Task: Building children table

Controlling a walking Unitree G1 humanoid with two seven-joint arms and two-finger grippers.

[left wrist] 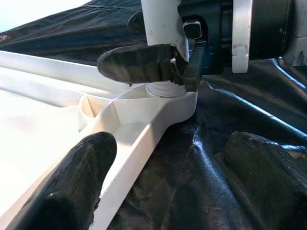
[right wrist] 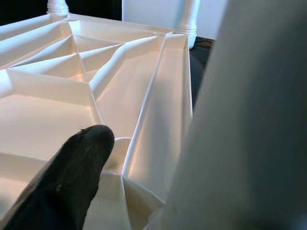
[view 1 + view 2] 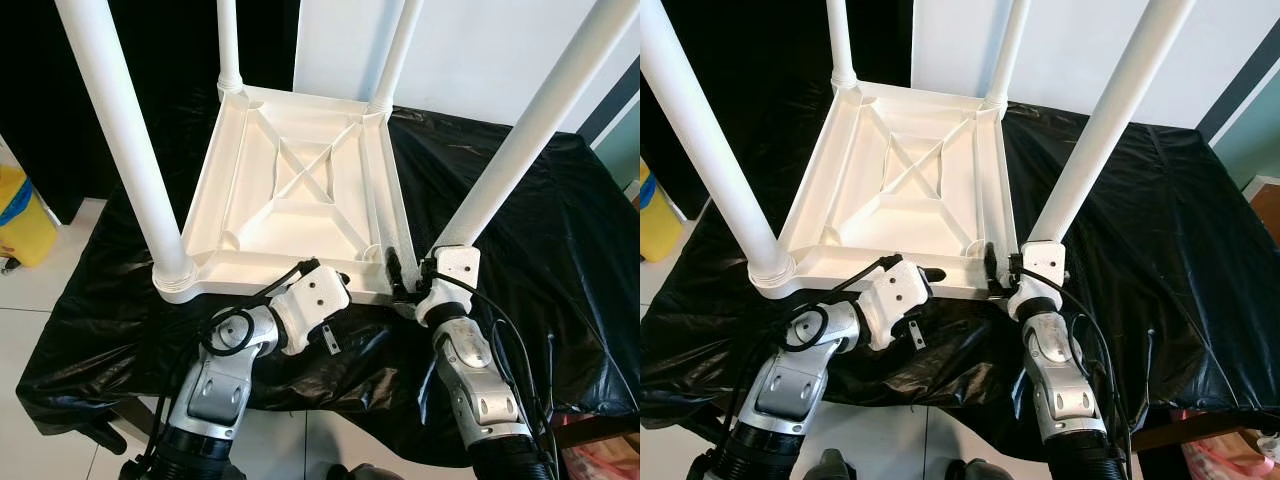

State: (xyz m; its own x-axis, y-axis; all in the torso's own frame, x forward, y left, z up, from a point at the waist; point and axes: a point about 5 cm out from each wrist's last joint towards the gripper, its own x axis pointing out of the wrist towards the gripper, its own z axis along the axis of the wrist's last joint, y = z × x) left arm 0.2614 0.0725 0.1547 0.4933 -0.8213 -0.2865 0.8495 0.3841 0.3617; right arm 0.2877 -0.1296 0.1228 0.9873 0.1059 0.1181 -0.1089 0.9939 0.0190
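A white plastic table [image 3: 300,190] lies upside down on a black-covered surface, its ribbed underside facing up. Four white legs stand up from its corners: the near-left leg [image 3: 120,130], the near-right leg [image 3: 520,140] and two far legs [image 3: 228,45] [image 3: 398,50]. My right gripper [image 3: 405,275] is open around the base of the near-right leg [image 2: 249,120] just above its socket, with one black finger [image 2: 62,187] on the table side. My left gripper [image 1: 168,187] is open and straddles the table's near rim [image 1: 144,139], one finger [image 1: 72,187] over the underside, the other over the cloth.
Crinkled black cloth [image 3: 540,220] covers the surface and hangs over its near edge. A yellow bin [image 3: 20,215] stands on the pale tiled floor at the left. A white wall [image 3: 480,50] rises behind. A pink object [image 3: 1230,450] lies at the lower right.
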